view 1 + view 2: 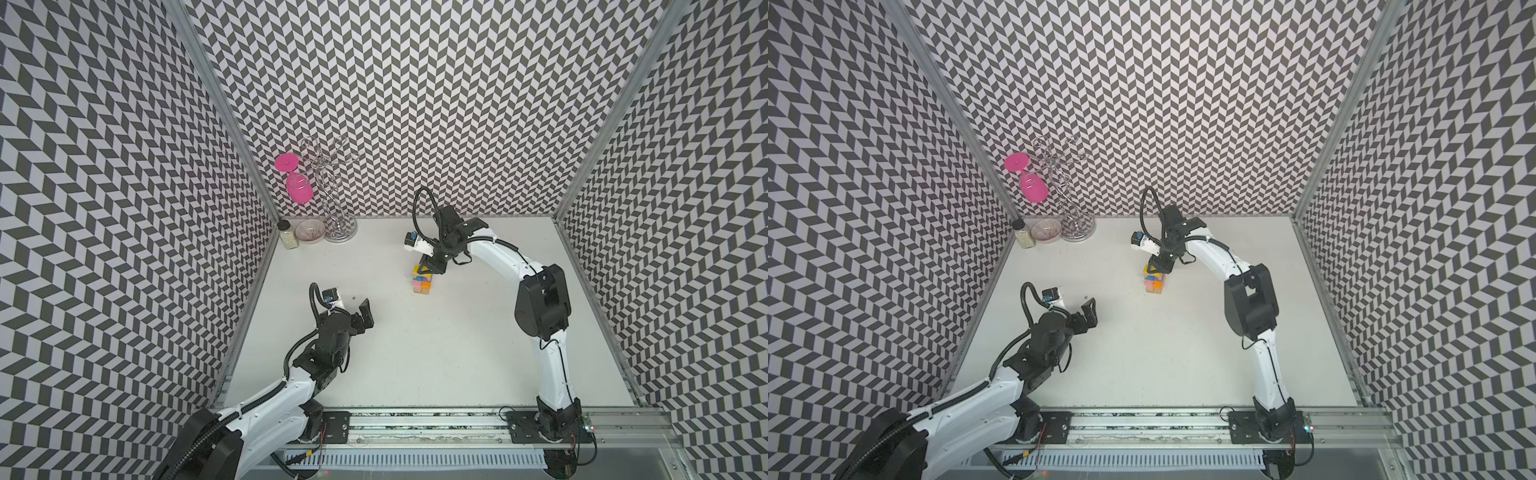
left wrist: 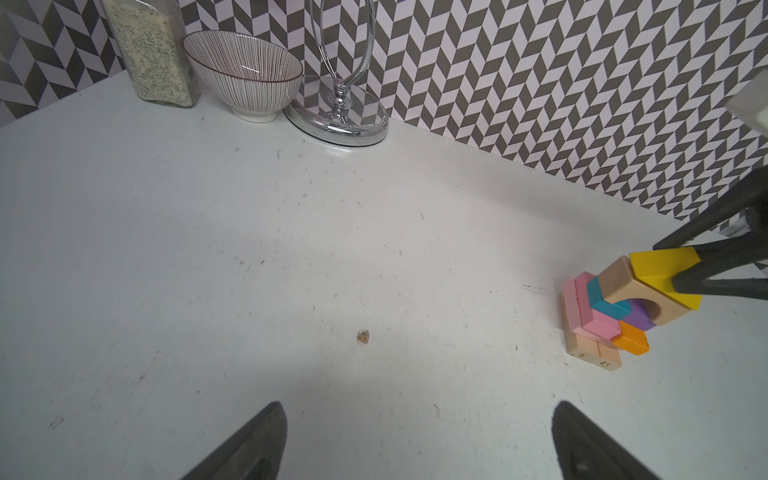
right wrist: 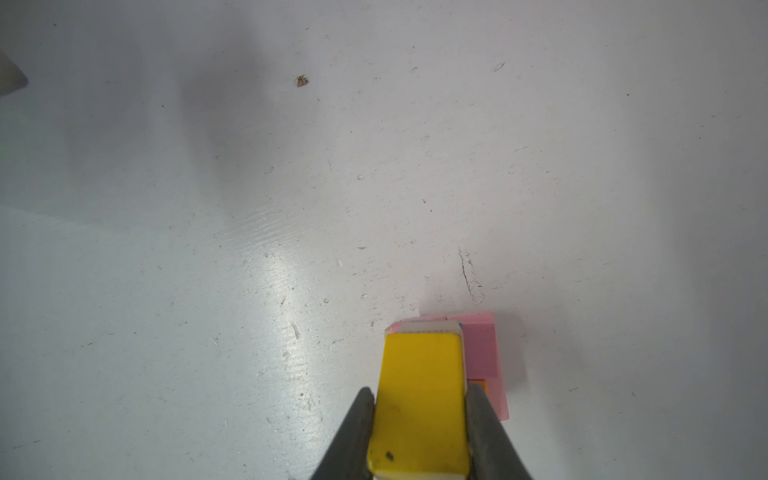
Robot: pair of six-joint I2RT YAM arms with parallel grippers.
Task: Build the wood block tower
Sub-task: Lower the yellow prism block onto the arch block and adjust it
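tower: the tower (image 1: 423, 283) is seen standing mid-table in both top views, slightly crooked, layers offset.
layers: tan bars (image 2: 590, 353) at the base, then pink slabs (image 2: 592, 313), orange slab (image 2: 631, 343), teal cube (image 2: 604, 300), purple cube (image 2: 640, 316), tan arch (image 2: 623, 282).
top piece: the yellow roof piece (image 2: 660, 266) appears seated on the arch; full contact cannot be told.
right gripper: the right gripper (image 3: 419, 390) is poised over the tower, fingers closed narrowly on the sides of the yellow roof piece.
left gripper: the left gripper (image 2: 417, 405) is parked well apart from the tower, jaws spread wide, nothing held.
progress: judged nearly done; no loose blocks are seen on the table (image 1: 457, 353). Left to do: release of the yellow piece, clean retreat.
risk: the stack could be nudged on release.
clutter: jar (image 2: 149, 50), bowl (image 2: 245, 75), chrome stand (image 2: 336, 120) and pink goblet (image 1: 297, 187) are far from the tower, at the back corner.
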